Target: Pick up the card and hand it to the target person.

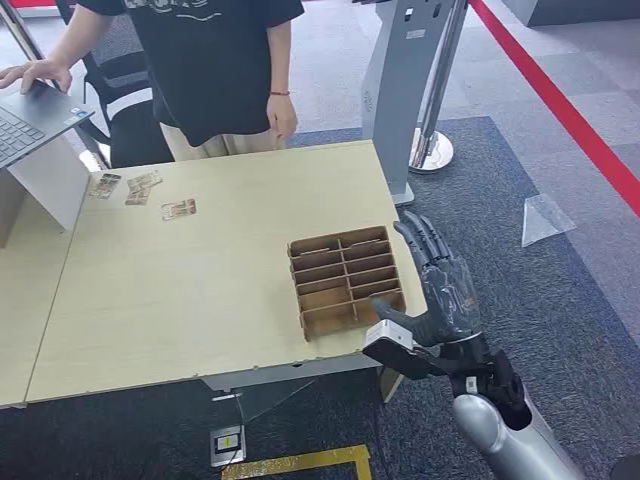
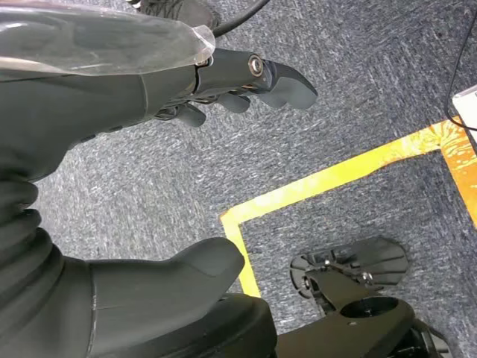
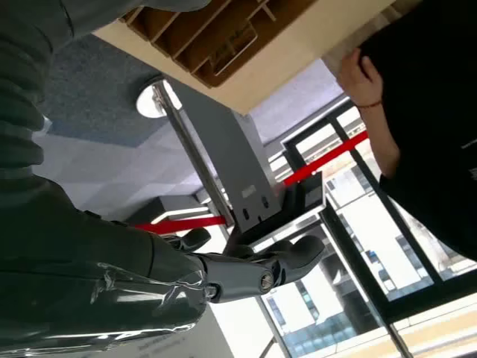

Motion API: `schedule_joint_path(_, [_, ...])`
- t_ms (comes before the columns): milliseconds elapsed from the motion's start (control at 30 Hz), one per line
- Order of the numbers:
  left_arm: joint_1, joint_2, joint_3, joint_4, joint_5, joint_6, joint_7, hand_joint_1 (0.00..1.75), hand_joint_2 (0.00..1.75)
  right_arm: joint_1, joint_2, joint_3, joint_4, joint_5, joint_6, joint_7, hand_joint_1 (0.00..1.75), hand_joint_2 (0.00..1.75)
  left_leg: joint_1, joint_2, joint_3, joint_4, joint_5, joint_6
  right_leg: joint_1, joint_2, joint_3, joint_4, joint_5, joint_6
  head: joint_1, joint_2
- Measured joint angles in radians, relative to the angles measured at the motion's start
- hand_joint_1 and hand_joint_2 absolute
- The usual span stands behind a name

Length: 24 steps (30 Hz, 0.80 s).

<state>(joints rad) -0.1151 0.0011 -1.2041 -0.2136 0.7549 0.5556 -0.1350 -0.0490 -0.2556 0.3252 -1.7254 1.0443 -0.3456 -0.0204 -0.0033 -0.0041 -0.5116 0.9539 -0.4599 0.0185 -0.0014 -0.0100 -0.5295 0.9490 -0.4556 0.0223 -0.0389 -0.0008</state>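
Pale wood is what you have in front of you: a light table point(image 1: 189, 290) running across the head view, with a brown slotted tray point(image 1: 346, 280) sitting near its right, near corner. Your right hand point(image 1: 438, 290) is raised just beside that corner, off the table's right edge, fingers stretched out and apart, thumb pointing toward the tray, holding nothing. In the right wrist view the same hand point(image 3: 236, 272) shows extended fingers with nothing between them, and the open slots of the tray and the table edge sit beyond it.

Your cards lie well away from that hand, on the far left part of the table: one card point(image 1: 179, 209) on its own, and a small cluster of cards point(image 1: 124, 186) further left, near a grey laptop stand point(image 1: 53, 180). An open laptop point(image 1: 30, 115) rests on that stand, with a person's hand point(image 1: 38, 73) on it.

That person point(image 1: 211, 60), in a black shirt, stands at the table's far edge, the other hand point(image 1: 282, 115) hanging just above the far rim.

Your left hand point(image 2: 236, 86) hangs over grey carpet point(image 2: 349, 89) crossed by yellow floor tape point(image 2: 337, 175); its fingers are loosely extended and nothing is in them.
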Motion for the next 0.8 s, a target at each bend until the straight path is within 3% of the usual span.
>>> schedule_joint_path(500, [-0.001,-0.001,-0.011,0.0,-0.005,-0.001,0.0,0.0,1.75,-0.059,0.0,0.06,0.163,0.024,-0.007,-0.03,0.0,1.75,0.0,0.0,0.0,0.0,0.0,0.0,0.0,0.0,0.0,0.0,0.0,0.0,0.0,0.0])
schedule_joint_path(800, [-0.006,-0.005,-0.02,0.0,-0.018,-0.002,0.005,0.0,1.75,-0.107,0.0,0.085,0.294,0.017,-0.071,-0.065,0.0,1.75,0.0,0.0,0.0,0.0,0.0,0.0,0.0,0.0,0.0,0.0,0.0,0.0,0.0,0.0])
